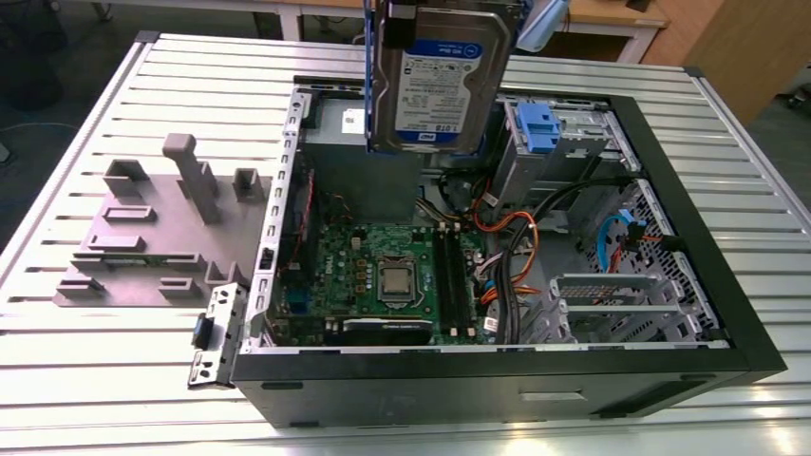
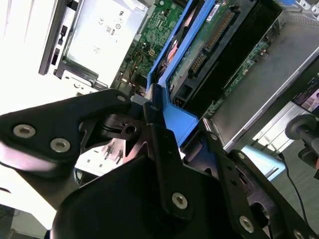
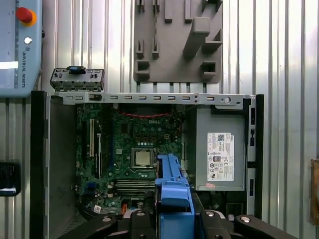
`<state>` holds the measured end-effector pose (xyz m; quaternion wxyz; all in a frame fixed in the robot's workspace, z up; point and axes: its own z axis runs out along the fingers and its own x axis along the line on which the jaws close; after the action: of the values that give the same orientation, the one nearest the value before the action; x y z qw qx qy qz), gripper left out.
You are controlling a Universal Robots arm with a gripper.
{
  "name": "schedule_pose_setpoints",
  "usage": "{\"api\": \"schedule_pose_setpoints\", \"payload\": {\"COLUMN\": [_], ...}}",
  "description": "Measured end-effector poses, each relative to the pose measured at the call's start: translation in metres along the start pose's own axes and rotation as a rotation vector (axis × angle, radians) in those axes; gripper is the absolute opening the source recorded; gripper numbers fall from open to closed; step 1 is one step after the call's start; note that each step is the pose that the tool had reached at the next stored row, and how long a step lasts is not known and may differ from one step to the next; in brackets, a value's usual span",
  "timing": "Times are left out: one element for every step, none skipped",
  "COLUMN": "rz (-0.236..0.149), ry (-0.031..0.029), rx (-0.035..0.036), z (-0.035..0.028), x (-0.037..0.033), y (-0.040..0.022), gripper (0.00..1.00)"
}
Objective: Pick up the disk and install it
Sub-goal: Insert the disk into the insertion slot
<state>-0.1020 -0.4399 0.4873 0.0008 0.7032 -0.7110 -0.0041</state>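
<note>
The gripper (image 2: 177,124) was clamped on the blue plastic rail at one end of the disk (image 1: 438,76), and the disk hung on edge, label facing the exterior view, high above the open computer case (image 1: 709,313) and touching nothing below. In the first wrist view the blue rail (image 3: 172,184) sat between the fingers, over the motherboard (image 3: 134,149) and just beside the power supply (image 3: 219,154).

The hold looked like the weak point. The grip was on plastic at one end only, with the whole weight of the disk hanging below, so a jolt could probably make the rail flex or slide out. A dropped disk would land on the motherboard and the processor (image 1: 395,282).

The other risk lay inside the case. The loose cables (image 1: 507,228) ran close to the drive bay with the blue latch (image 1: 538,128), so a disk coming down slightly tilted could snag them or catch on the bay's metal edge and jam, which would twist it in the fingers.

The grey holder (image 1: 140,237) stood well apart on the slatted table (image 1: 102,399).
</note>
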Motion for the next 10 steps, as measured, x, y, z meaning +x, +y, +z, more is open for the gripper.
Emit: {"api": "schedule_pose_setpoints", "payload": {"rz": [0.0,0.0,0.0,0.0,0.0,0.0,0.0,0.0,0.0,0.0], "ry": [0.0001,0.0001,0.0002,0.0001,0.0002,0.0002,0.0002,0.0002,0.0002,0.0002], "rx": [0.0,0.0,0.0,0.0001,0.0,0.0,0.0,0.0,0.0,0.0], "z": [0.0,0.0,0.0,0.0001,0.0,0.0,0.0,0.0,0.0,0.0], "x": [0.0004,0.0008,0.0011,0.0014,0.0016,0.0018,0.0021,0.0022,0.0022,0.0022], "y": [0.0,0.0,0.0,-0.0001,-0.0001,0.0,0.0,-0.0001,-0.0001,-0.0001], "gripper": [0.36,0.36,0.36,0.36,0.36,0.36,0.36,0.36,0.36,0.36]}}
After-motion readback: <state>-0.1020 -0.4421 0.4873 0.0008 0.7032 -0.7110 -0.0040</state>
